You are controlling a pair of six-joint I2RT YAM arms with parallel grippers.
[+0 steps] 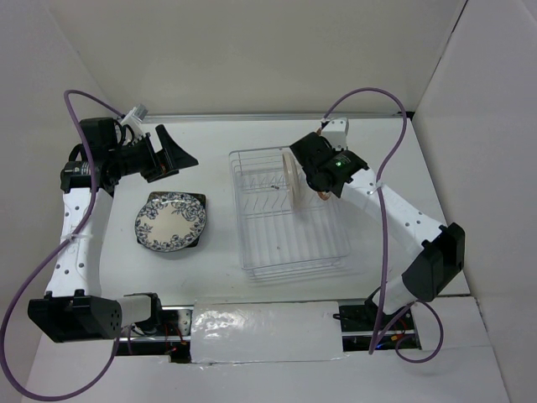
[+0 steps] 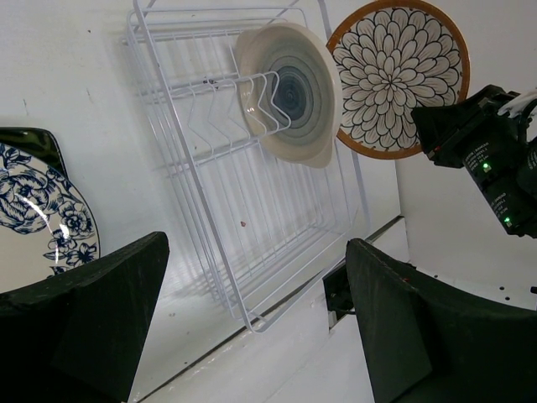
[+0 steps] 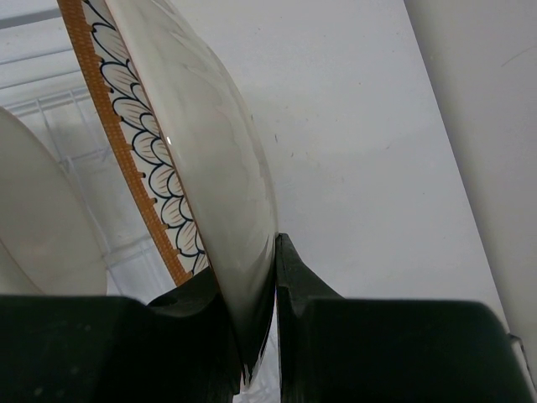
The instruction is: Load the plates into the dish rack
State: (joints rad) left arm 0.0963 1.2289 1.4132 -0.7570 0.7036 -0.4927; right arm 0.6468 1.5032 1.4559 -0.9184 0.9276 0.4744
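Observation:
The white wire dish rack [image 1: 289, 243] lies mid-table and also shows in the left wrist view [image 2: 218, 218]. The cream plate with blue-grey rings [image 2: 289, 92] stands upright between its prongs. My right gripper [image 1: 314, 176] is shut on the rim of the brown-rimmed petal plate [image 2: 396, 77], holding it upright over the rack's far end, just beyond the cream plate; the right wrist view shows the fingers [image 3: 294, 277] clamping the plate [image 3: 193, 151]. The blue-white floral plate [image 1: 170, 221] rests on the dark square plate [image 1: 200, 201], left of the rack. My left gripper [image 1: 172, 153] is open and empty, raised behind them.
White enclosure walls stand to the left, back and right. A clear plastic-covered strip [image 1: 264, 332] runs along the table's near edge between the arm bases. Purple cables loop off both arms.

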